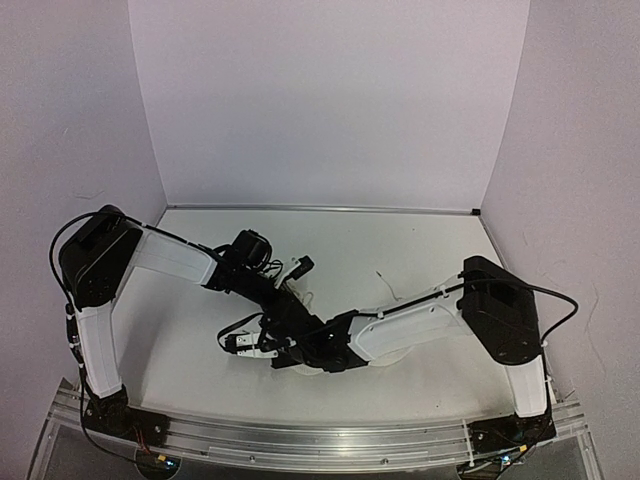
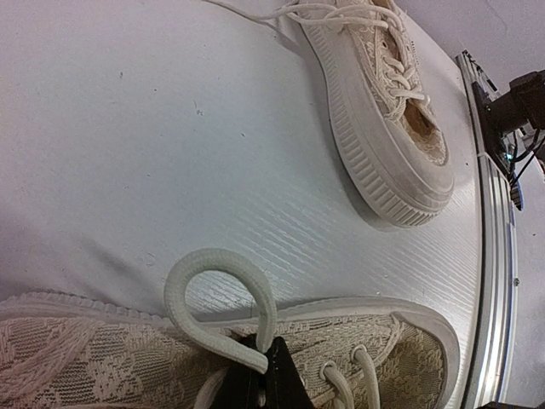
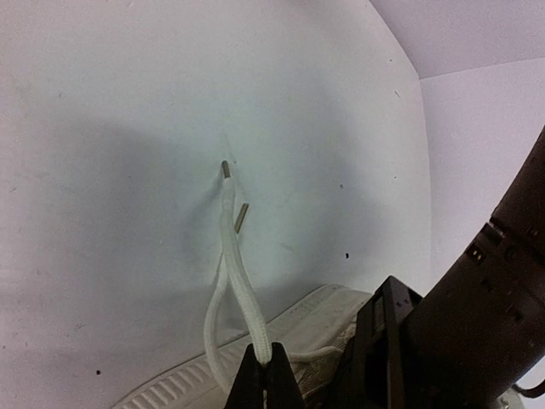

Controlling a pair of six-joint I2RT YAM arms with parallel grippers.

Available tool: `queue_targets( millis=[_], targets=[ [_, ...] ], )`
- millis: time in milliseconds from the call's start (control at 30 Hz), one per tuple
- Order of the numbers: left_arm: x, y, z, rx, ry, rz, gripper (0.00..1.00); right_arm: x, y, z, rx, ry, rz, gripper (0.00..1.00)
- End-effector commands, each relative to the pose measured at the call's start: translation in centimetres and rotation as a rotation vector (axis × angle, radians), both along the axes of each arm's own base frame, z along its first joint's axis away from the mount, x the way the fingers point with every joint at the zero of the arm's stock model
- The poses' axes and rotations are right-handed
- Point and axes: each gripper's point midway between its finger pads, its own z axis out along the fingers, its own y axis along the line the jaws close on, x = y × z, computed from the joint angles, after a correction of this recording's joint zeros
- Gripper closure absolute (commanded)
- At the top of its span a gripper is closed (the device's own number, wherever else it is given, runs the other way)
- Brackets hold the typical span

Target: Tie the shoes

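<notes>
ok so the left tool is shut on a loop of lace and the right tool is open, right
Not quite. The right tool is shut too, pinching a white lace whose two tipped ends point away from it, as the right wrist view shows. The rest holds: the left tool is shut on a lace loop.

Bolted to the aluminium rail (image 1: 300, 440), left arm (image 1: 95, 340) and right arm (image 1: 405, 330) show white shells, bulky black joints, looping black cables (image 1: 566, 297); left gripper (image 2: 271, 358) is matte black.
</notes>
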Motion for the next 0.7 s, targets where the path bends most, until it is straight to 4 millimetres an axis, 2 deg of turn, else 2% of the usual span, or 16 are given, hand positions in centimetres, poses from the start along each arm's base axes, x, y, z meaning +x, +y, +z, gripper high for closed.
queue_targets(
  millis=[0, 400, 667],
  targets=[
    [-1.5, 0.4, -2.1, 0.066, 0.070, -0.025, 1.00, -0.3, -0.3, 4.2, 0.159, 0.049, -0.035, 1.00],
    [-1.6, 0.6, -2.3, 0.075, 0.068, -0.018, 1.00, -0.2, -3.2, 5.2, 0.328, 0.108, -0.150, 1.00],
    [-1.5, 0.7, -2.5, 0.082, 0.066, -0.015, 1.00, 0.9, -6.6, 4.9, 0.458, 0.161, -0.325, 0.99]
  ],
)
